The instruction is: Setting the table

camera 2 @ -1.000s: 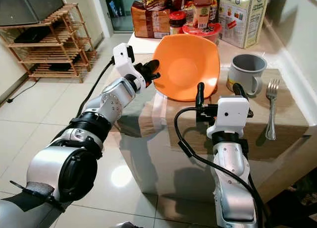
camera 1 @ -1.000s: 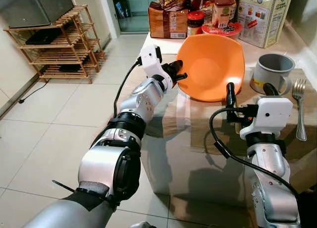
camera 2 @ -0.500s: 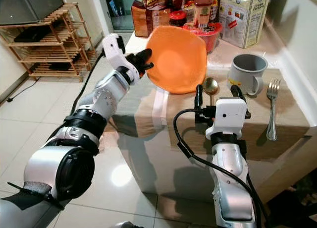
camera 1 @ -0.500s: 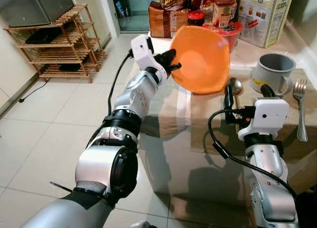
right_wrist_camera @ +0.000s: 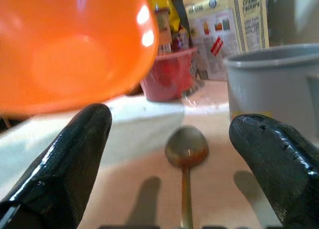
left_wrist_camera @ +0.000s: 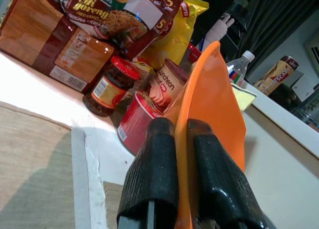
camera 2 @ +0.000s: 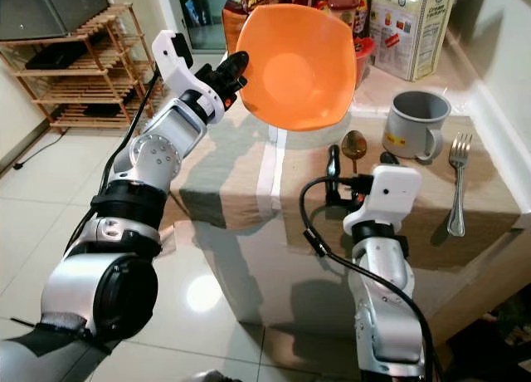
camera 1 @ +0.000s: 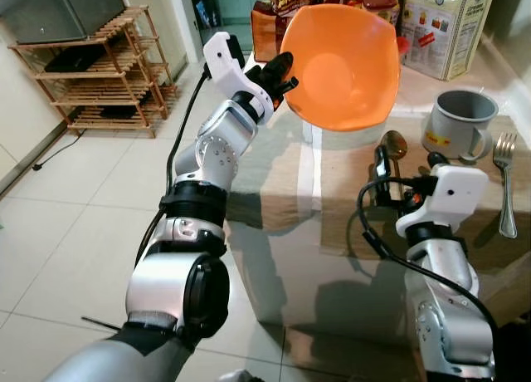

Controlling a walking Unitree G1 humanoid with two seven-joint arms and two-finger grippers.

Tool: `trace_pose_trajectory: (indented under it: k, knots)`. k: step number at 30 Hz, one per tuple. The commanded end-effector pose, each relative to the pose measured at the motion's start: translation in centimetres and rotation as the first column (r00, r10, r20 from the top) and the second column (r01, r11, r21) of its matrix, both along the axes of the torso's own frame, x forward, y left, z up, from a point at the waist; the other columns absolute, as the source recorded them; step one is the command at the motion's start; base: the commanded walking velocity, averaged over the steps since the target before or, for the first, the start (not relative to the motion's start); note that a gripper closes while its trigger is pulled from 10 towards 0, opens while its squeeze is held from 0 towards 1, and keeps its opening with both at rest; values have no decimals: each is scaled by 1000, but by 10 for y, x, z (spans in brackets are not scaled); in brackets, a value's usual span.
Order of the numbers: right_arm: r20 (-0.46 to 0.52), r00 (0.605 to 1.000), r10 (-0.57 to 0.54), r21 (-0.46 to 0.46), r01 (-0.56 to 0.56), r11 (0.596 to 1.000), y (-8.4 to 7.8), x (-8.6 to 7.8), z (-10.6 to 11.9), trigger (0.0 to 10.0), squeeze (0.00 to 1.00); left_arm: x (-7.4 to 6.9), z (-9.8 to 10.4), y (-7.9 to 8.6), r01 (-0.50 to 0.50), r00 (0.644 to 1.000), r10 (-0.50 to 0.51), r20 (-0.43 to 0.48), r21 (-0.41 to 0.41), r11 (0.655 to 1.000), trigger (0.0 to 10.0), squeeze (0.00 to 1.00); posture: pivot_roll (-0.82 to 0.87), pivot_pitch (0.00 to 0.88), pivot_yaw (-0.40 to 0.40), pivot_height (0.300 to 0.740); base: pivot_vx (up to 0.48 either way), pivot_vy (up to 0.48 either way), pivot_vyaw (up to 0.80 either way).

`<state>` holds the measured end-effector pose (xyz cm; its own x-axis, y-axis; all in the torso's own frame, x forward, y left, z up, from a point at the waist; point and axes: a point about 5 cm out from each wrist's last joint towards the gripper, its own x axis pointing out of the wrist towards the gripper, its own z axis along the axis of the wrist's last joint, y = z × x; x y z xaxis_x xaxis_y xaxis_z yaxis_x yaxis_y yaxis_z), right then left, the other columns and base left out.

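— Above the far end of the surface [camera 1: 282,232], what is your left hand [camera 1: 278,73] doing?

— Your left hand is closed on the rim of the orange bowl [camera 1: 340,65], one finger on each side of the edge, as the left wrist view shows plainly. You hold the bowl off the surface, tilted so its hollow faces the head camera.

— And your right hand [camera 2: 358,168]?

— It sits low over the tan mat [camera 2: 415,224], fingers spread wide with nothing between them. In the right wrist view a spoon [right_wrist_camera: 185,159] lies on the mat in line with the gap, its bowl end pointing away from the hand; whether the fingertips touch the mat, I cannot tell.

— What else is near you?

— A grey mug [camera 1: 459,124] stands just right of the spoon, and a fork [camera 1: 505,176] lies further right on the mat. Behind the raised bowl are a red tub [left_wrist_camera: 134,130], a red-lidded jar [left_wrist_camera: 110,84], noodle packets [left_wrist_camera: 119,15] and a cream carton [camera 1: 448,29]. A wooden rack [camera 1: 99,75] stands on the tiled floor [camera 1: 75,224] to your left.
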<state>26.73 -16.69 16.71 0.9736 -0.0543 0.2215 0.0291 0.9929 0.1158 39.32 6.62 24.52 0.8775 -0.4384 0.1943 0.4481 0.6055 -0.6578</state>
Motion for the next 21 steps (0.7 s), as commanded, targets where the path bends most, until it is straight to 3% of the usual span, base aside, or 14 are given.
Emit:
trace_pose_trajectory:
  k: [1,9,16,21]
  knots:
    - [24,999,36,57,-37,998,4,3,8,10000,0,-3,10,4,-4,999,5,32,-18,1000,0,0,-33,0,116,736,0,0,0]
    - [77,995,60,186,-73,980,3,12,22,10000,0,-11,16,4,24,998,-22,51,-45,999,0,0,-24,0,110,736,0,0,0]
    - [60,995,77,287,-91,954,3,21,19,10000,0,-16,19,3,43,998,-40,50,-66,997,0,0,-17,0,109,736,0,0,0]
    - [38,993,111,391,-117,913,6,33,11,10000,0,-22,22,-2,76,996,-72,54,-88,993,0,0,-15,0,110,736,0,0,0]
